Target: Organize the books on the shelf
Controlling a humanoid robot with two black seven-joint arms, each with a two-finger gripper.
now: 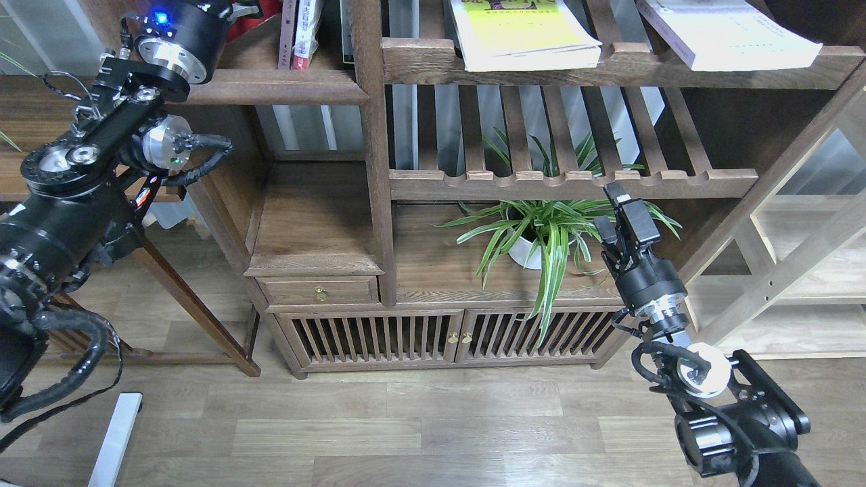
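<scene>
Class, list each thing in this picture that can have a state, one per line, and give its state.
Yellow-green book: lying flat on the upper slatted rack.
White book: lying flat on the same rack, further right.
Upright books: standing on the solid shelf.
Drawer: closed.
Cabinet doors: closed.
Plant: upright in its pot.
Right gripper: empty, jaws close together.
Left gripper: out of view.

Dark-brown matt wooden shelf (270, 86); paper books (524, 34); pale wood-grain floor (406, 419).
</scene>
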